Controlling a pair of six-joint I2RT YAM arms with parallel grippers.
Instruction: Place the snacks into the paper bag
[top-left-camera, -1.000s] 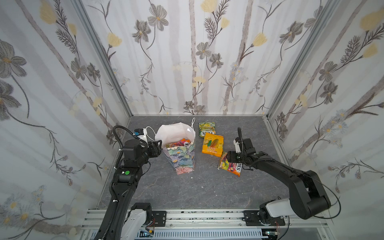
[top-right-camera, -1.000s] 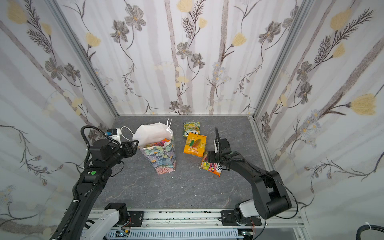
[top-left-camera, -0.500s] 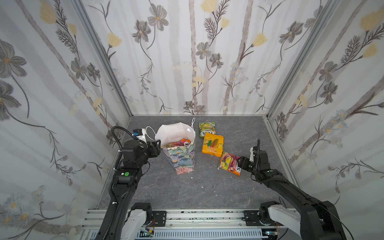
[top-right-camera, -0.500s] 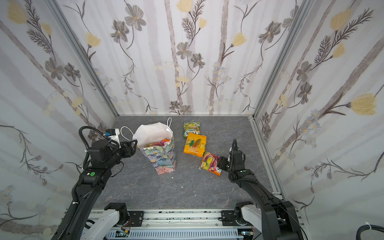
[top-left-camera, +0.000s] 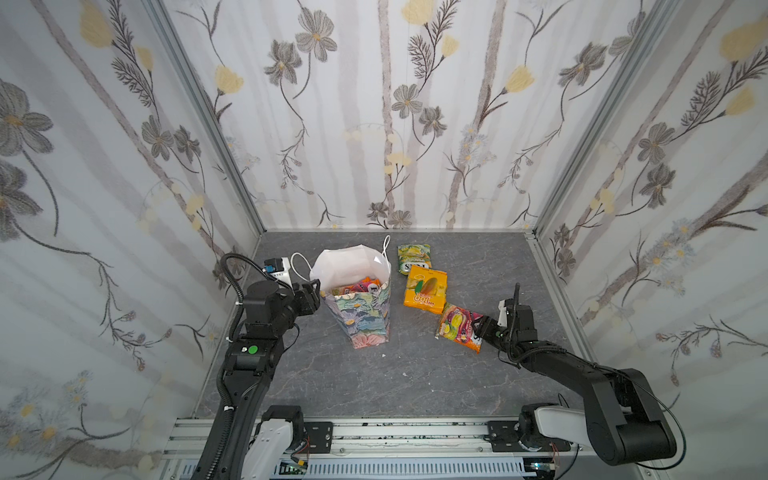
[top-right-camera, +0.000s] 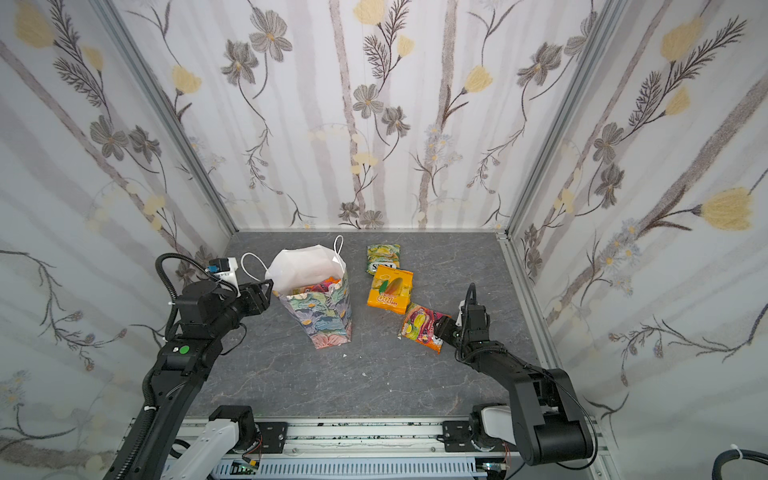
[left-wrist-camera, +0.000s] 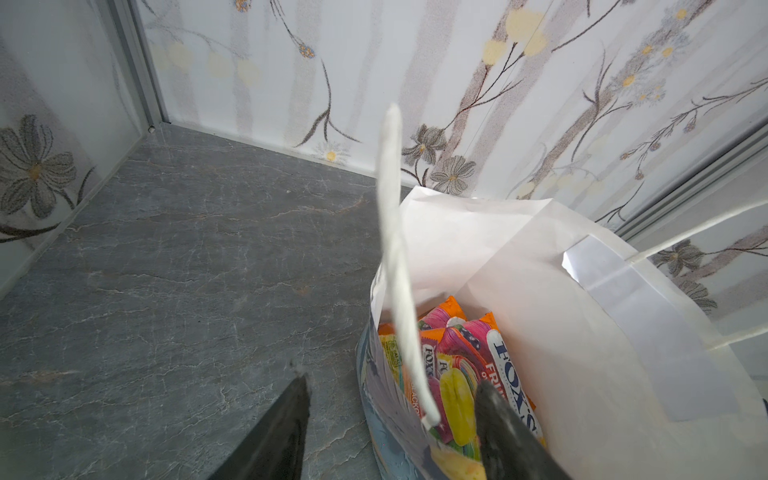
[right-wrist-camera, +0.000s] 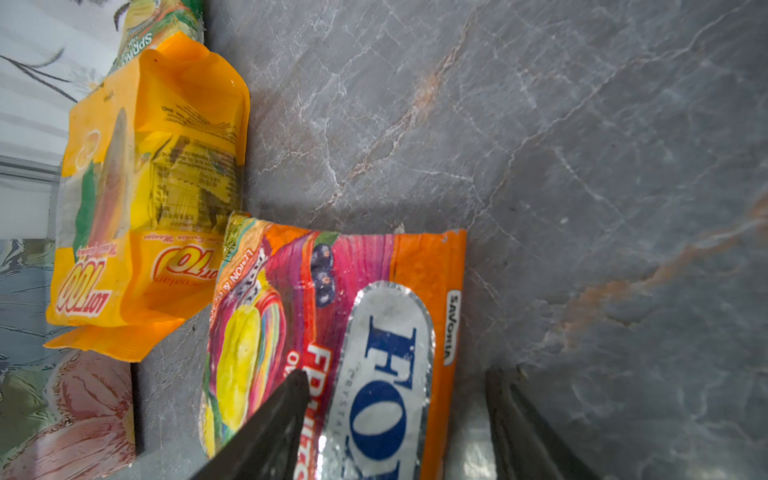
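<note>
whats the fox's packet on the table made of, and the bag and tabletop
FOX'S packet: likely thin plastic-foil film; glossy, crinkled, silvery logo patch.
Paper bag: paper; matte white creased inside, floral print outside.
Tabletop: grey veined stone look, low sheen; real stone or laminate, cannot tell.

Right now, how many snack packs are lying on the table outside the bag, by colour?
Green and yellow pack: 1
Orange mango pack: 1
Red and orange Fox's pack: 1
Total: 3
More packs sit inside the bag, but they are too hidden to count.
</note>
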